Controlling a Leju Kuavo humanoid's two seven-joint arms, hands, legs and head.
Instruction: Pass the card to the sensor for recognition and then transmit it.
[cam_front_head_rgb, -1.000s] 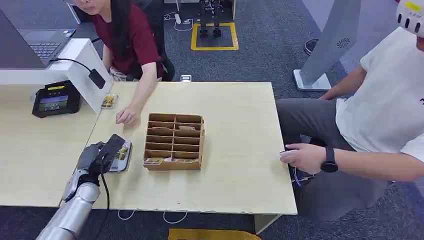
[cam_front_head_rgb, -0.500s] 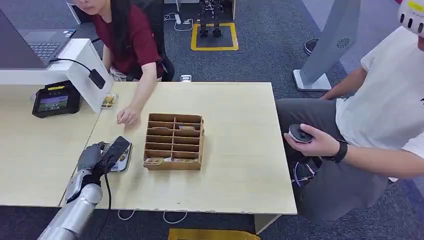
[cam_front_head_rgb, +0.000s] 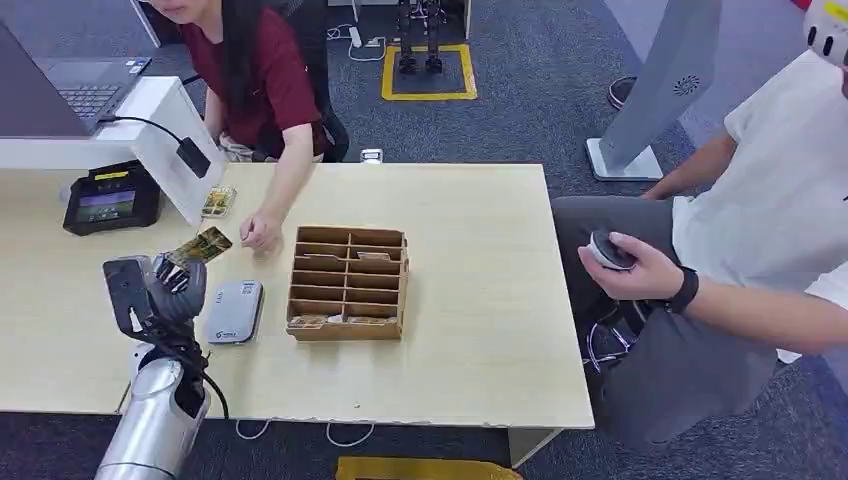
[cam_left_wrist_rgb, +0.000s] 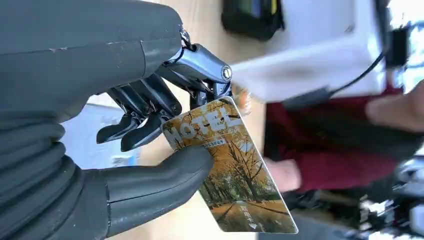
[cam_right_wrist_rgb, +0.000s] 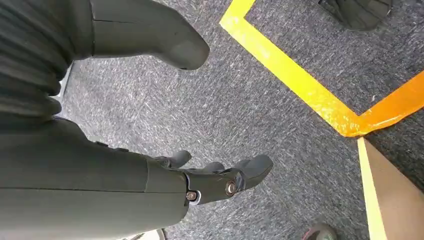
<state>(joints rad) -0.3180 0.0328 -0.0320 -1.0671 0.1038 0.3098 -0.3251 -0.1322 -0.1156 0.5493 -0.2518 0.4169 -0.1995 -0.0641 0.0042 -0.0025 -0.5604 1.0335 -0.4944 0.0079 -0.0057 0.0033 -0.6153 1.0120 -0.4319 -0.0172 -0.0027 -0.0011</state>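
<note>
One card (cam_front_head_rgb: 201, 246) is pinched in the left robot hand (cam_front_head_rgb: 165, 288), its long axis aimed at the person's hand (cam_front_head_rgb: 259, 230) just beyond; the right robot hand (cam_right_wrist_rgb: 215, 175) hangs empty, fingers apart

A light wooden table (cam_front_head_rgb: 480, 300) stood before me on grey carpet (cam_front_head_rgb: 540, 110), joined on its left by a second table (cam_front_head_rgb: 60, 310) of the same finish. A white raised counter (cam_front_head_rgb: 150, 115) carried a laptop (cam_front_head_rgb: 85, 90), and a yellow square of floor tape (cam_front_head_rgb: 430, 95) lay beyond. A grey panel on a flat base (cam_front_head_rgb: 650, 110) stood at the right.
</note>
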